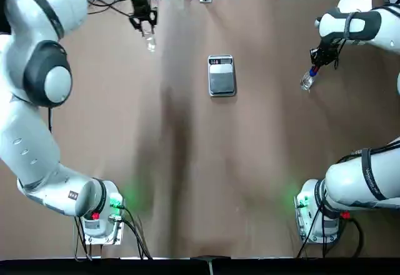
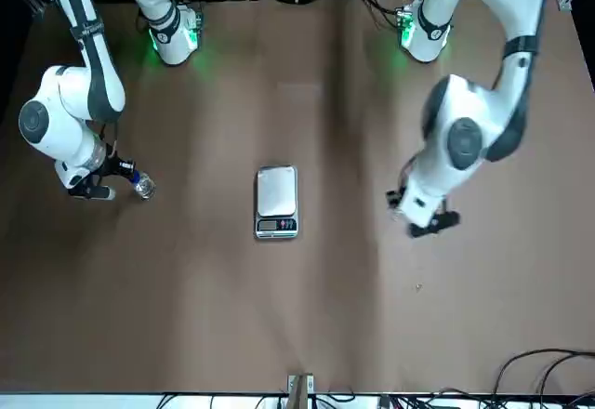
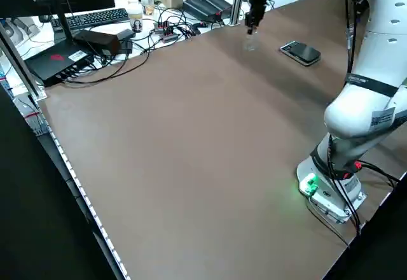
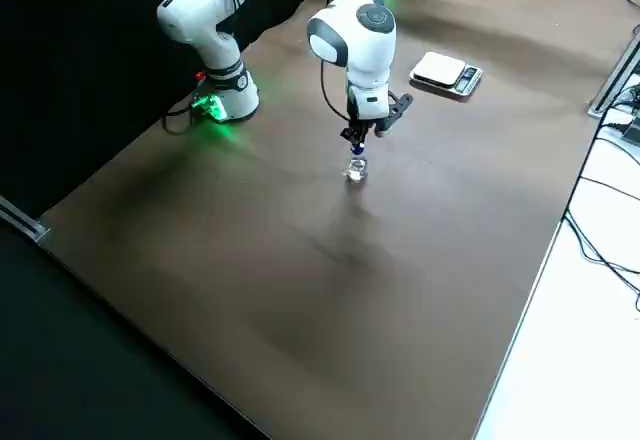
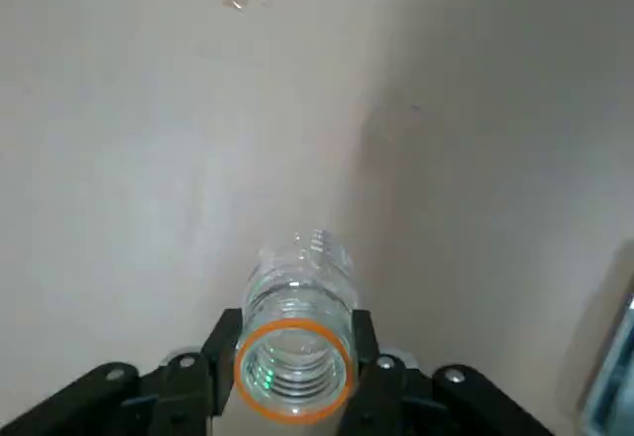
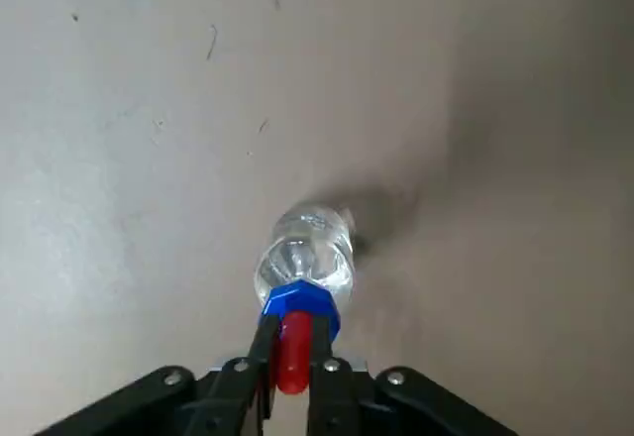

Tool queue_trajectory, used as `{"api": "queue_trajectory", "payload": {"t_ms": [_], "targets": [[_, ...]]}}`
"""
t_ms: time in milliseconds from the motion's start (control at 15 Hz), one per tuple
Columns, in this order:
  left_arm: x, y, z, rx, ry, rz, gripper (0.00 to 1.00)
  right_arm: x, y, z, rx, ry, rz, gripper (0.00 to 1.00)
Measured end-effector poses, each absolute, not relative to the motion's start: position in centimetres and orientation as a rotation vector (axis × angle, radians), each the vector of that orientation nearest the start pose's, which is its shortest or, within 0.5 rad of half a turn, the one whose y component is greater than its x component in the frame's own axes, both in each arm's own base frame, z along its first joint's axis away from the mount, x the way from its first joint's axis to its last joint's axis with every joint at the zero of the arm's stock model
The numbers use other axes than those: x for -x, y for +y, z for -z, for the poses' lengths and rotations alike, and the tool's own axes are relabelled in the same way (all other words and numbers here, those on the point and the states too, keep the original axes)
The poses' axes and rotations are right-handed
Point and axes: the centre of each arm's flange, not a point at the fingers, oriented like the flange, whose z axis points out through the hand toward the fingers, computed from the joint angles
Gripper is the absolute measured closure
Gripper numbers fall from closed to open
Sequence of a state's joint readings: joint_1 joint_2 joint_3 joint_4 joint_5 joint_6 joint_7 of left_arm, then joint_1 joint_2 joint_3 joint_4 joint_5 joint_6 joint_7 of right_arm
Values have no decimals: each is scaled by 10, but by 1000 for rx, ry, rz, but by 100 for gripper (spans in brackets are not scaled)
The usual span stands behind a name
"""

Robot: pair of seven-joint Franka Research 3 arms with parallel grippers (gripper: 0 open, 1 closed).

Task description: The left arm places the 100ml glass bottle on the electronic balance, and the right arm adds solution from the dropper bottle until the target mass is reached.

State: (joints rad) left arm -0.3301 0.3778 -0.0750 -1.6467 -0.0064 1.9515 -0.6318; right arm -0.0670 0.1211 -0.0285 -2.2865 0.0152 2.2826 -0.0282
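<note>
So both arms are holding something at the moment. The left gripper (image 5: 295, 357) is closing its two fingers around the neck of the glass bottle (image 5: 300, 287), one finger on each side. That bottle is looking clear and colourless, with an orange ring (image 5: 243, 384) circling its open mouth and screw ridges showing on the neck. It's hanging on the robot's left of the scale, well apart from it.

The right gripper (image 6: 292, 357) is pinching the red bulb (image 6: 294, 352) of the dropper bottle (image 6: 307, 253) between its fingers. This one's wearing a blue faceted collar (image 6: 302, 299) under the bulb, and its body is clear, rounded and shiny. It's hanging on the robot's right of the scale, also well apart from it.

The electronic balance (image 1: 222, 78) is lying flat on the brown table (image 2: 353, 288) between the two grippers. It's looking silvery, a slim rectangle with a plain pan, and a display strip with buttons (image 2: 276, 226) is sitting at the end away from the arm bases. Nothing is resting on the pan.

Counting up, I'm seeing two arms, two grippers, one glass bottle, one dropper bottle with one red bulb and one blue collar, and one balance.
</note>
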Motion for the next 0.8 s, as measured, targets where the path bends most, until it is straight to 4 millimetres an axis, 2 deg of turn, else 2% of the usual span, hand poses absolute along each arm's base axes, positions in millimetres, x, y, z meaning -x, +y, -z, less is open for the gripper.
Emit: {"api": "queue_trajectory", "payload": {"t_ms": [200, 533, 800], "targets": [[-594, -319, -388, 3099, -428, -124, 52, -510, -48, -289, 3117, 122, -203, 83], [-561, -413, -365, 3099, -441, -155, 52, -510, -48, -291, 3115, 121, -224, 85], [-538, -471, -357, 3112, -440, -138, 52, -515, -49, -300, 3112, 120, -247, 85]]}}
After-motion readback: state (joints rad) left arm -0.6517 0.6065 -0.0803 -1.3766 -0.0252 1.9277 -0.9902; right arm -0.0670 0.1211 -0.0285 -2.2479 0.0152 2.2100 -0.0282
